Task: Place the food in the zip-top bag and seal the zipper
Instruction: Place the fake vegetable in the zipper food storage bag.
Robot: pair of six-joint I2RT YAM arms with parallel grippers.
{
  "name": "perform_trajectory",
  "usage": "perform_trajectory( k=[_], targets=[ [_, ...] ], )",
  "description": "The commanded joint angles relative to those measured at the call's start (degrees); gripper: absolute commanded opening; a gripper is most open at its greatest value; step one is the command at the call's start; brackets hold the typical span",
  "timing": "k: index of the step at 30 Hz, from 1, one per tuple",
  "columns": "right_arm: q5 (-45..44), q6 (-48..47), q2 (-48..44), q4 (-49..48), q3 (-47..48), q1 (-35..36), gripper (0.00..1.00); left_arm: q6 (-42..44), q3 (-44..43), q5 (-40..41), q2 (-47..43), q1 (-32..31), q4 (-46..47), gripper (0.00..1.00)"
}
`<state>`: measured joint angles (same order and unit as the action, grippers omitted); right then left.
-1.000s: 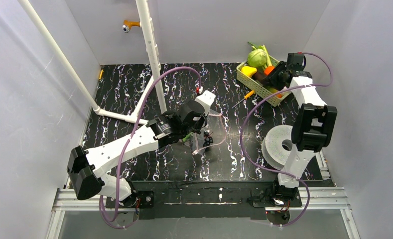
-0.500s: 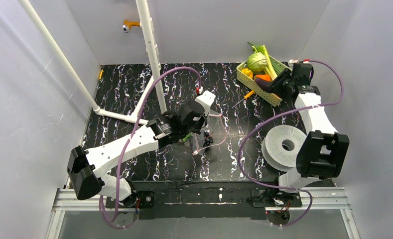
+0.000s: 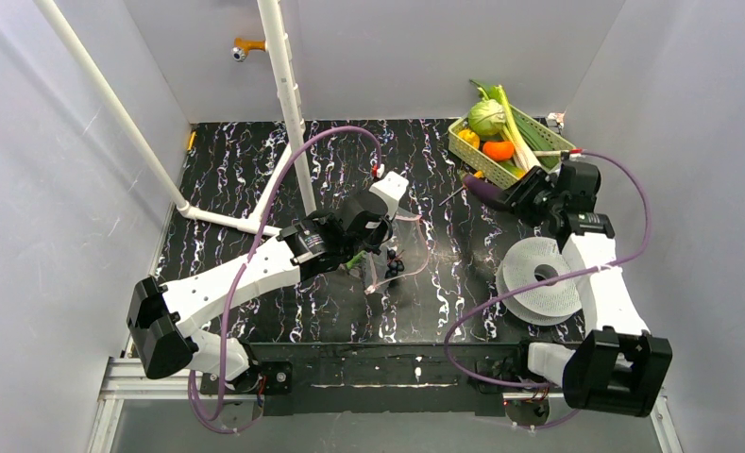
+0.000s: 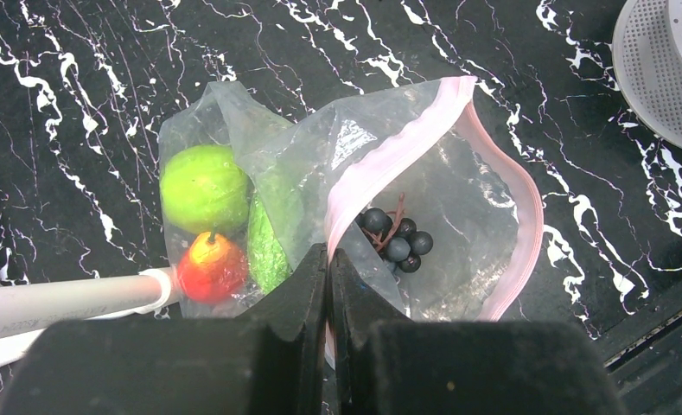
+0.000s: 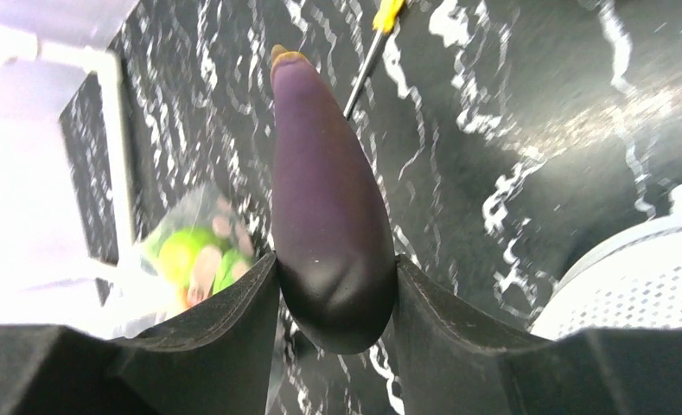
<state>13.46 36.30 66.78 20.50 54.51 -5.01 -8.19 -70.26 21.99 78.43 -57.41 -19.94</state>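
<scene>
The zip-top bag [image 4: 458, 164] lies in the middle of the table with its mouth open. My left gripper [image 4: 329, 259] is shut on its pink zipper [image 4: 387, 162] and holds that edge up. Inside lie a dark grape bunch [image 4: 395, 238], a round green fruit [image 4: 203, 186], a red-yellow fruit [image 4: 212, 266] and a green piece [image 4: 266, 246]. My right gripper [image 5: 335, 285] is shut on a dark purple eggplant [image 5: 328, 190] and holds it in the air in front of the basket [image 3: 463, 151], right of the bag [image 3: 401, 247]. An orange fruit [image 3: 498, 149] stays in the basket.
The basket at the back right also holds a pale cabbage [image 3: 486, 118] and a leek [image 3: 515, 118]. A yellow-handled screwdriver [image 5: 380, 26] lies below the eggplant. A white perforated disc [image 3: 538, 278] sits at the right. A white pipe [image 3: 288, 94] stands behind the left arm.
My right gripper has lifted the eggplant out of the basket and drawn back toward the near side. The left arm and bag have not moved.
</scene>
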Motion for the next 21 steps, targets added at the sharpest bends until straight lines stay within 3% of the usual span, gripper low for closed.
perform_trajectory(
  k=[1,12,21],
  targets=[
    [12.01,-1.29,-6.78,-1.09,-3.07,2.11,0.01,-0.33,-2.18,1.04,-1.62,-0.20,-0.45,0.00],
    [11.00,-4.33,-22.90,12.84,0.68,7.77,0.01,-0.34,-2.79,1.21,-0.68,-0.17,-1.25,0.00],
    [24.84,-8.87,-26.05,18.85,6.82,8.90,0.01,-0.44,-2.89,1.34,-0.50,-0.19,-1.53,0.00]
  ],
)
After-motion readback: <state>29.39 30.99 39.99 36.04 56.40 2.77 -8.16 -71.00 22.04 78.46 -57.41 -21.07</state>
